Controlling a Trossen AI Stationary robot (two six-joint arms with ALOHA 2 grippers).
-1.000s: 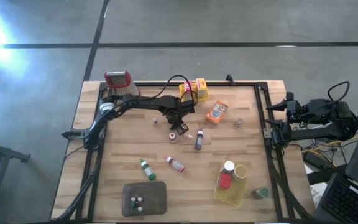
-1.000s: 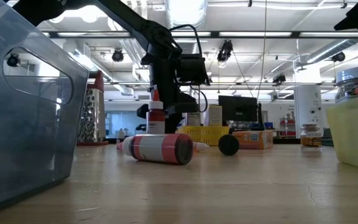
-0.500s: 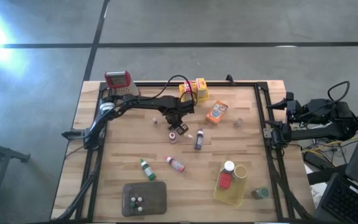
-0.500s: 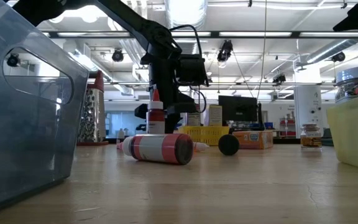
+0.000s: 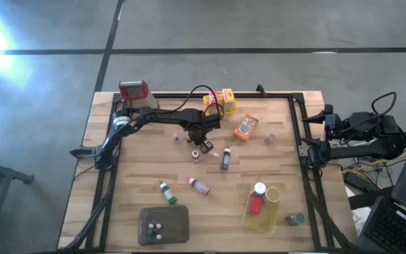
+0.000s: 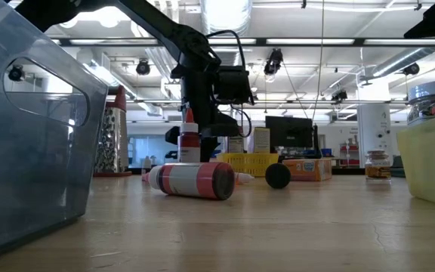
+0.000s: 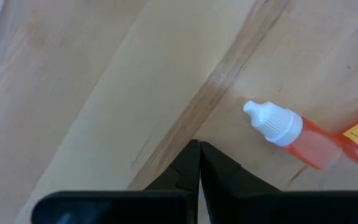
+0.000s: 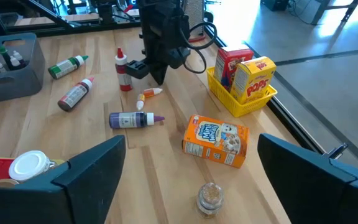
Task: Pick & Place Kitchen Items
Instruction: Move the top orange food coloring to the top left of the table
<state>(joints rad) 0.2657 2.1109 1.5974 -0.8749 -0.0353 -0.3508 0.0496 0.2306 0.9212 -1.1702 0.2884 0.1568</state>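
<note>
Two views differ: left gripper (image 7: 196, 149) jaws clenched empty; right gripper (image 8: 188, 168) released.

A pale wooden table (image 5: 146, 162) with a light grain carries small, brightly coloured items. An orange cereal box (image 8: 215, 141) lies near a yellow basket (image 8: 238, 102) holding red and yellow boxes. A purple bottle (image 8: 134, 119), a green-capped bottle (image 8: 68, 65) and a red-and-white bottle (image 6: 191, 180) lie flat. A small orange bottle (image 7: 297, 135) has a white cap. The arms and the left pincer (image 7: 194, 163) are black. The tray (image 5: 163, 224) is grey.
</note>
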